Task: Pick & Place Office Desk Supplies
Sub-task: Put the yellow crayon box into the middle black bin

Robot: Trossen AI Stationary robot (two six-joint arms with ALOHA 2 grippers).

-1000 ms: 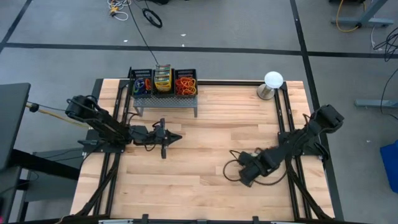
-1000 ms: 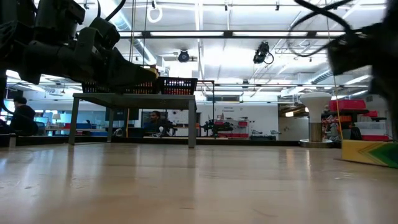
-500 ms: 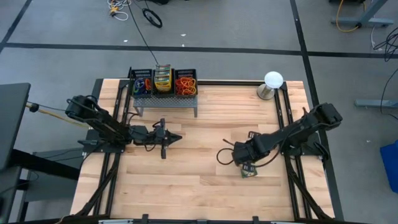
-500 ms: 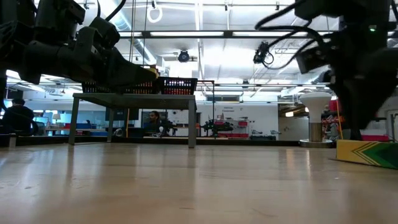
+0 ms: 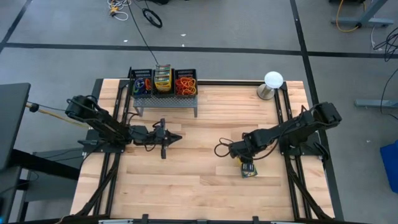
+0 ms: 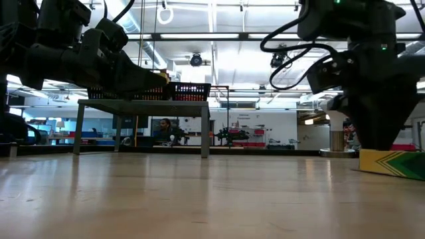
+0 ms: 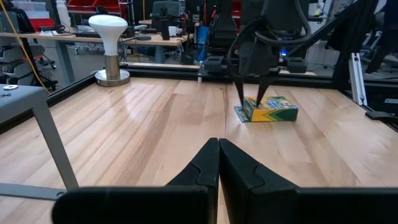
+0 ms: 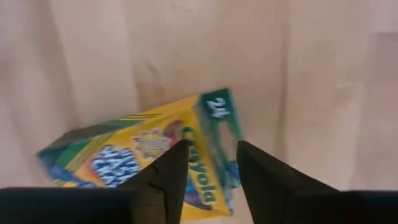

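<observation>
I am seeing even, bright overhead light in the high view; the wooden table is showing only soft, short shadows under the arms. In the low view the ceiling light strips are glaring white and turning both arms into near-black silhouettes, while the tabletop close to the lens is blurring out. In the left wrist view the white ball lamp is blowing out slightly, and the boards are carrying a pale sheen. The right wrist view is looking soft and warm-tinted: the crayon box is smearing, its print barely readable.
</observation>
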